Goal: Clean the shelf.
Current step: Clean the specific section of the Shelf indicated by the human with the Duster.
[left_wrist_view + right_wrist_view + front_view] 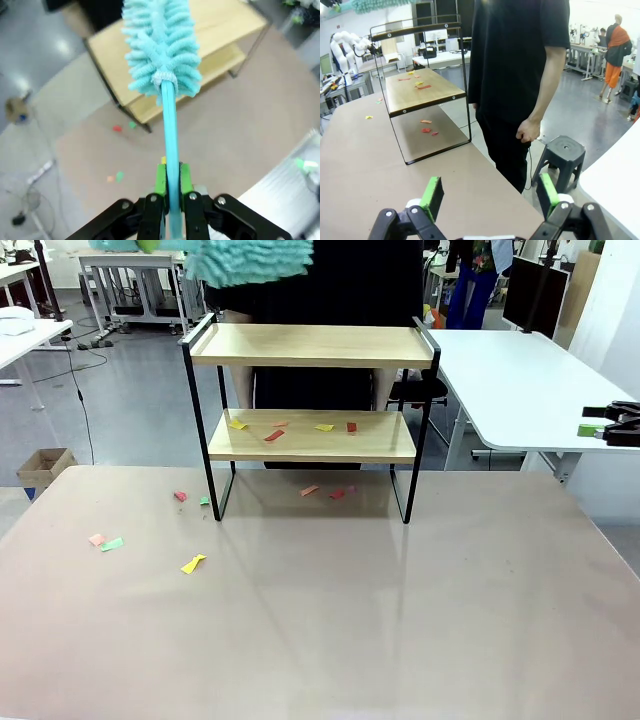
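The shelf (312, 345) stands on the far part of the desk (350, 640), in the middle. It has two wooden boards in a thin black frame. Little bits of paper (274, 435) lie on the low board, yellow, red and orange. More bits lie on the desk under the shelf. Some more lie near its left leg, closer to me. A person (520, 60) in black stands just behind the shelf.

My left jaws are shut tight on the blue stick of a fluffy blue duster (162, 45). The green pads (160, 177) press the stick from both sides. The fluffy head hangs in the air above the left end of the top board.

My right jaws are wide open and hold nothing. They hang near the right side of the desk, well apart from the shelf. A grey stool (562, 152) stands on the floor by the person.
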Robot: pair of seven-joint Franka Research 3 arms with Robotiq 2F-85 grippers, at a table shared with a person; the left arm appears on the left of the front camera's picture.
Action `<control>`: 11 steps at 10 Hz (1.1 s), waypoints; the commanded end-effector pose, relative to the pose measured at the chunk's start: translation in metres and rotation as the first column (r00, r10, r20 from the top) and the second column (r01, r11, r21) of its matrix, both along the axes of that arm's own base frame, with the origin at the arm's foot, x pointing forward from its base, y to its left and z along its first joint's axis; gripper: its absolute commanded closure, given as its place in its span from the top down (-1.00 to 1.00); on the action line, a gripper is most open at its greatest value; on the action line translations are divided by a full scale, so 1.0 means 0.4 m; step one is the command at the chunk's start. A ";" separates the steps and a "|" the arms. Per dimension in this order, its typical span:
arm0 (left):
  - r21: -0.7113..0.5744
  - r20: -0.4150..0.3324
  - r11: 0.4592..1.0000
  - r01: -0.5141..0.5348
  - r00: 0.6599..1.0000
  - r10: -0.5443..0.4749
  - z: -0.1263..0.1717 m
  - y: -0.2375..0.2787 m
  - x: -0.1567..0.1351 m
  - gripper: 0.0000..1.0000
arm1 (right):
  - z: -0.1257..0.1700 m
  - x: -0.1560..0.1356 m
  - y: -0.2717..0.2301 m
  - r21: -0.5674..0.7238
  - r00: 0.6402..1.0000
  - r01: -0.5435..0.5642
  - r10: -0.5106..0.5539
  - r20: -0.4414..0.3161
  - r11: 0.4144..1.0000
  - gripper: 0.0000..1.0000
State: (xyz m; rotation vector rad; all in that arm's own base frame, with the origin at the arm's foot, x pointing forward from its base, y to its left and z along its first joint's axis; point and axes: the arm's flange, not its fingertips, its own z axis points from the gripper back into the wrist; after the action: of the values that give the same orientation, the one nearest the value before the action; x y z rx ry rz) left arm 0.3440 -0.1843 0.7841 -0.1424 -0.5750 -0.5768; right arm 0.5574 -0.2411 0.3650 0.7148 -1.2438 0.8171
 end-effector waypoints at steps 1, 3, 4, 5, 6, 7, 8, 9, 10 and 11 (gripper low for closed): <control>-0.096 -0.043 0.961 0.261 0.963 -0.266 -0.019 0.045 -0.009 -0.74 | 0.006 0.002 0.004 -0.001 1.000 -0.001 0.001 0.004 1.000 1.00; -0.169 -0.079 0.878 0.449 0.881 -0.466 -0.032 0.074 -0.029 -0.74 | 0.006 0.002 0.004 -0.001 1.000 -0.001 0.001 0.004 1.000 1.00; -0.157 -0.104 0.849 0.504 0.846 -0.522 -0.034 0.082 -0.045 -0.74 | 0.006 0.002 0.004 -0.001 1.000 -0.001 0.001 0.004 1.000 1.00; -0.157 -0.115 0.816 0.557 0.810 -0.575 -0.036 0.097 -0.062 -0.74 | 0.006 0.002 0.004 -0.001 1.000 -0.001 0.001 0.004 1.000 1.00; -0.094 -0.169 0.808 0.582 0.790 -0.589 -0.055 0.106 -0.086 -0.74 | 0.006 0.002 0.004 -0.001 1.000 -0.001 0.001 0.004 1.000 1.00; -0.052 -0.217 0.791 0.610 0.766 -0.605 -0.080 0.116 -0.111 -0.74 | 0.006 0.002 0.004 -0.001 1.000 -0.001 0.001 0.004 1.000 1.00; 0.001 -0.269 0.773 0.634 0.745 -0.611 -0.106 0.119 -0.128 -0.74 | 0.006 0.002 0.004 -0.001 1.000 -0.001 0.001 0.004 1.000 1.00; 0.058 -0.344 0.760 0.648 0.727 -0.594 -0.137 0.135 -0.142 -0.74 | 0.006 0.002 0.004 -0.001 1.000 -0.001 0.001 0.004 1.000 1.00; 0.106 -0.396 0.740 0.664 0.711 -0.581 -0.167 0.151 -0.158 -0.74 | 0.006 0.002 0.004 -0.001 1.000 -0.001 0.001 0.004 1.000 1.00; 0.170 -0.451 0.723 0.669 0.705 -0.547 -0.207 0.180 -0.177 -0.74 | 0.006 0.002 0.004 -0.001 1.000 -0.001 0.001 0.004 1.000 1.00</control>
State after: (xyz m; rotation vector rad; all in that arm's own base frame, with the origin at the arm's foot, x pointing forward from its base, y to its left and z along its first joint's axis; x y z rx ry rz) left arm 0.2815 -0.1243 0.7141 -0.2108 -0.0499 -1.2363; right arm 0.5574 -0.2411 0.3649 0.7149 -1.2437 0.8170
